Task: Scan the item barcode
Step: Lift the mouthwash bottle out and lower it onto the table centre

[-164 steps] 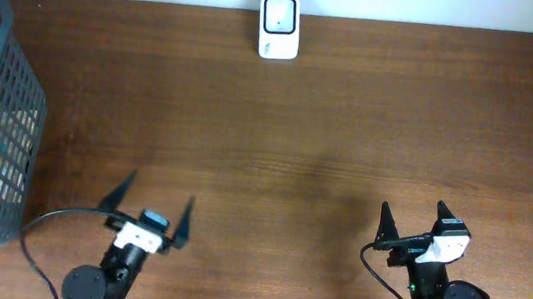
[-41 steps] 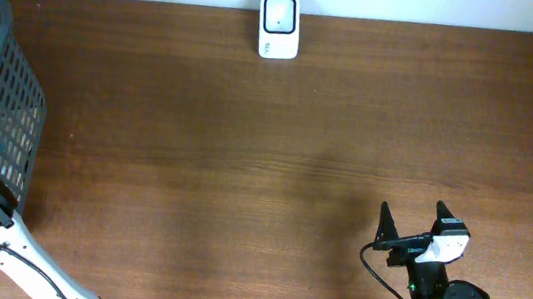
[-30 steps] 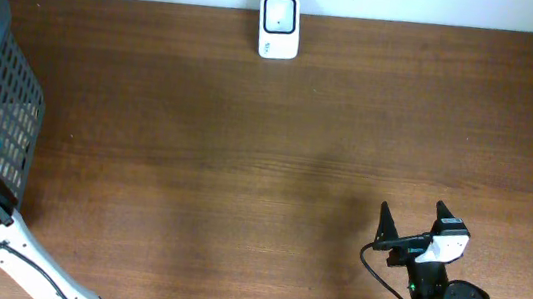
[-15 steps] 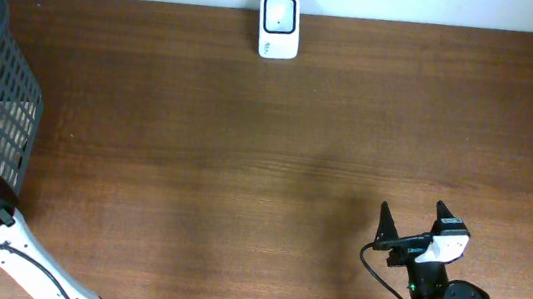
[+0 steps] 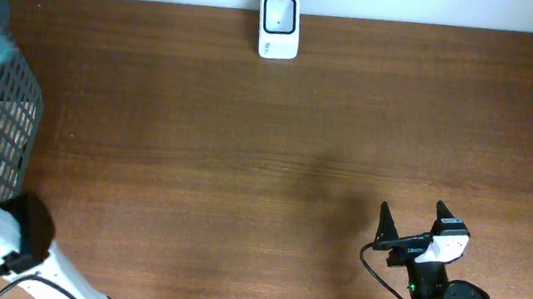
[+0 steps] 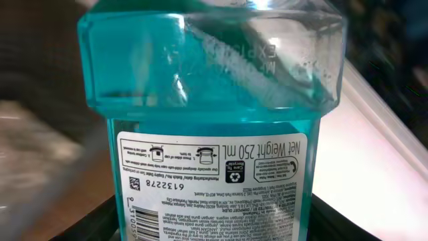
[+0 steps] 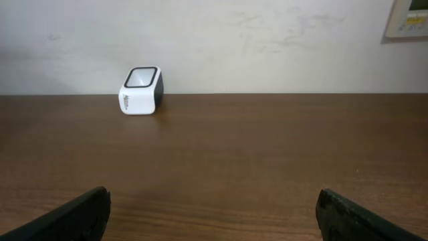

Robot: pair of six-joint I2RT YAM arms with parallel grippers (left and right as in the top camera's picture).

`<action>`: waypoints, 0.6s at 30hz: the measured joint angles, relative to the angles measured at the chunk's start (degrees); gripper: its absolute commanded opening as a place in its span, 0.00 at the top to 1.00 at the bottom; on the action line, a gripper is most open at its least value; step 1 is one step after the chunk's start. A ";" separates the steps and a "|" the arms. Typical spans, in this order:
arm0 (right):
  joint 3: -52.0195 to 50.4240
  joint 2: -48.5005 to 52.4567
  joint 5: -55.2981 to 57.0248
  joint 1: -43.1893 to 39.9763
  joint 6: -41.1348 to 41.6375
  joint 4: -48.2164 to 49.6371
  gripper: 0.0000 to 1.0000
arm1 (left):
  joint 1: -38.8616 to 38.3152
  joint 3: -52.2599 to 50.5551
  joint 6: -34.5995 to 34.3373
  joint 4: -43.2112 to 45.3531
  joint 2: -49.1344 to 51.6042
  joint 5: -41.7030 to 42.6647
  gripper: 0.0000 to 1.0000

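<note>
While the left pincer (image 6: 214, 234) clamps the translucent teal plastic mouthwash bottle (image 6: 212, 100), with the grey mesh basket (image 5: 2, 129) beneath it, the right pincer (image 7: 214, 214) gapes wide and empty. Judged best practice: carry the bottle to the small white box scanner (image 5: 281, 13), far to the left pincer's right, with the barcode label (image 6: 212, 175) facing its window.

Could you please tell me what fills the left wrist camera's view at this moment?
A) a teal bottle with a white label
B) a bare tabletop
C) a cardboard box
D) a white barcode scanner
A: a teal bottle bearing a white label, its print upside down, takes up nearly the whole frame.
</note>
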 measured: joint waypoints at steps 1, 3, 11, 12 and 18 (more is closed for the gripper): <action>0.00 0.00 0.00 0.00 -0.04 0.02 0.02 | -4.04 -0.28 0.17 -0.09 0.00 1.31 0.44; 0.00 0.00 0.00 0.00 -0.02 0.02 0.02 | -9.81 -1.90 0.44 -0.09 0.17 2.01 0.45; 0.00 0.00 0.00 0.00 -0.04 0.02 0.02 | -30.58 -21.40 1.11 0.96 0.31 -5.68 0.44; 0.00 0.00 0.00 0.00 -0.02 0.02 0.02 | -32.92 -26.93 1.18 3.06 0.26 -6.86 0.44; 0.00 0.00 0.00 0.00 -0.07 0.02 0.02 | -42.95 -56.15 1.46 23.32 1.14 -9.77 0.43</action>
